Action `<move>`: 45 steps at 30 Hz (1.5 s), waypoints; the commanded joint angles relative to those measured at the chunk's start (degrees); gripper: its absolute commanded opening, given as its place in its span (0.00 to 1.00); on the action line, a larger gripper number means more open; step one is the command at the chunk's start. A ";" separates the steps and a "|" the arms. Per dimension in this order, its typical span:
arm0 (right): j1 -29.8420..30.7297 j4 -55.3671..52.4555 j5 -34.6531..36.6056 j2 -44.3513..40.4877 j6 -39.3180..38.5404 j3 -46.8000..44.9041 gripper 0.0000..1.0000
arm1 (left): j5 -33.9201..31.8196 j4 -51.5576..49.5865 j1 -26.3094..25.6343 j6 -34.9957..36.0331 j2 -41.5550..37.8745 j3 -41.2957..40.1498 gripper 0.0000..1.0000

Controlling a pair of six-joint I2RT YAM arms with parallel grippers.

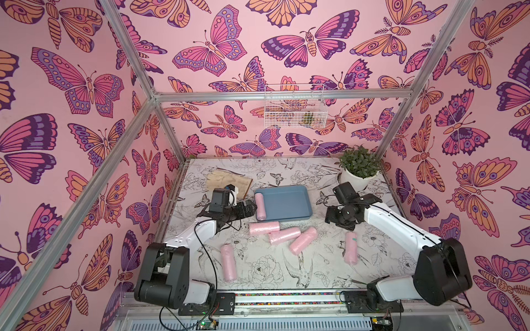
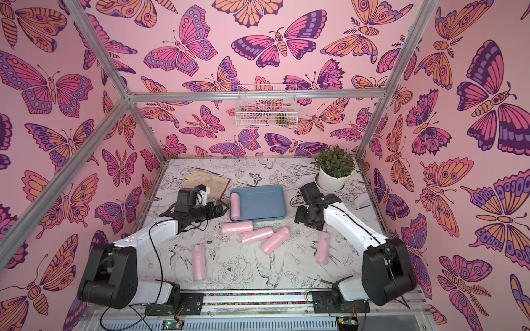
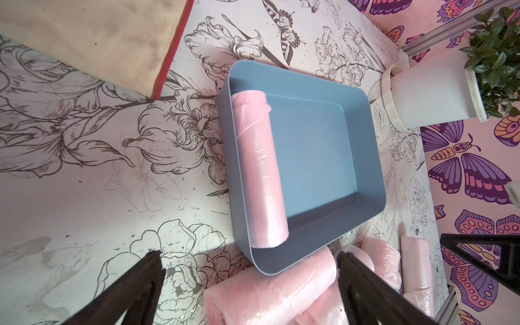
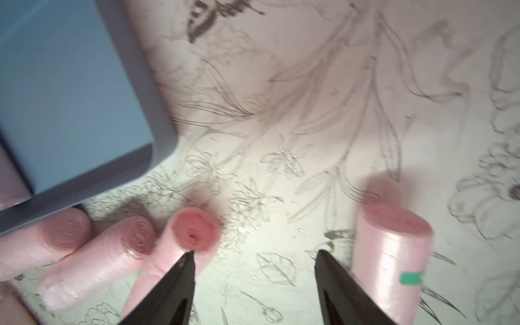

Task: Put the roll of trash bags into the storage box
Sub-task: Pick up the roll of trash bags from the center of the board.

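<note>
Table (image 1: 315, 266): box (image 1: 286, 205), rolls (image 1: 303, 240), pot (image 1: 354, 180), perhaps glove (image 1: 229, 181).

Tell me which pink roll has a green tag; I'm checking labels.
The lone roll lying nearest the right arm, apart from the three clustered rolls. No other roll shows a green tag.

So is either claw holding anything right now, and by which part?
Nothing is held. The left claw and the right claw both stand open, with nothing between their tips.
</note>
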 commanded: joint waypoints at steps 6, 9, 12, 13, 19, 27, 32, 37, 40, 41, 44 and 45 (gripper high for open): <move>-3.43 -6.23 4.85 -2.84 0.00 -5.47 0.70 | 1.65 -0.55 0.33 0.10 0.46 1.02 1.00; -3.53 -5.97 5.91 -2.97 0.58 -6.84 0.69 | 1.70 -0.57 0.32 0.19 0.50 0.97 1.00; -4.08 -5.99 6.22 -3.02 0.98 -7.74 0.69 | 1.82 -0.58 0.28 -0.05 0.50 1.31 1.00; -4.17 -6.05 6.43 -3.17 1.07 -8.01 0.69 | 1.87 -0.62 0.33 -0.05 0.56 1.52 1.00; -4.90 -6.25 7.14 -2.94 0.85 -9.40 0.69 | 2.33 -0.55 0.33 -0.10 1.20 2.39 1.00; -5.14 -4.80 7.25 -1.27 0.41 -12.09 0.68 | 2.36 -0.57 0.31 -0.63 1.28 2.78 1.00; -5.09 -2.38 5.42 0.03 0.49 -13.78 0.64 | 2.63 -0.60 0.29 -0.89 1.58 3.26 1.00; -5.10 -0.69 5.01 1.02 0.36 -15.29 0.60 | 2.68 -0.54 0.24 -1.52 1.82 3.49 1.00; -5.06 0.28 4.58 1.54 0.32 -16.17 0.53 | 2.71 -0.51 0.15 -1.71 1.97 3.79 1.00; -5.09 0.49 4.47 1.55 0.32 -16.37 0.51 | 2.64 -0.58 0.06 -1.67 2.08 3.97 1.00; -5.14 0.68 4.35 1.10 0.33 -16.62 0.42 | 2.59 -0.59 -0.02 -1.66 2.02 3.98 1.00; -5.09 0.56 4.44 0.82 0.32 -16.54 0.40 | 2.63 -0.59 -0.07 -1.73 2.03 3.95 1.00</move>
